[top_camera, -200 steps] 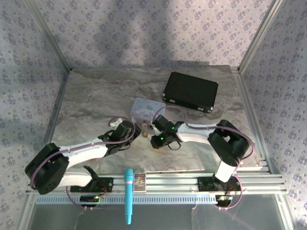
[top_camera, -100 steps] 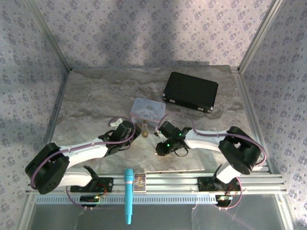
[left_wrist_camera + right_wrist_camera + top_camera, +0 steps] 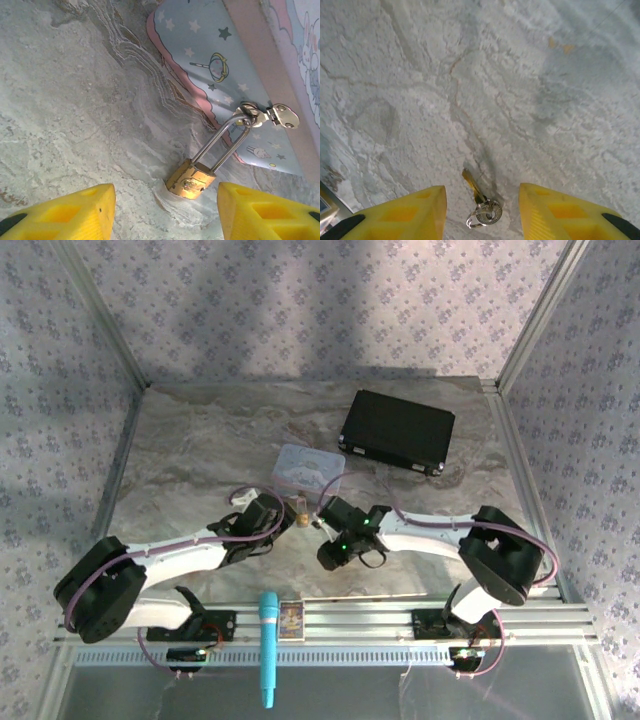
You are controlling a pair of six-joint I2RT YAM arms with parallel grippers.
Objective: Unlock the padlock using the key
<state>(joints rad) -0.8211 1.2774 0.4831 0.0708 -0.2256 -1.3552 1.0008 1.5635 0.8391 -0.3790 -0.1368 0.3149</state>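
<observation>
The brass padlock [image 3: 190, 180] rests on the marble table, its long steel shackle hooked through the hasp [image 3: 252, 113] of the pale tin [image 3: 235, 60]. My left gripper [image 3: 165, 202] is open, with its yellow fingers [image 3: 75, 212] on either side of the padlock body and not touching it. From above, the padlock [image 3: 300, 521] is a gold speck beside the left gripper [image 3: 284, 520]. The brass key [image 3: 474, 186] with its ring [image 3: 488, 213] lies on the table between the open fingers [image 3: 415, 212] of my right gripper [image 3: 482, 202], which do not touch it.
The lavender tin [image 3: 308, 468] sits just behind both grippers. A black case [image 3: 397, 430] lies at the back right. A teal cylinder [image 3: 268, 645] and a small card [image 3: 290, 618] rest on the front rail. Metal frame posts border the table.
The right gripper's jaws have spread apart and the key now lies free between them. The right arm's elbow swung out to the right. The left arm has not moved.
</observation>
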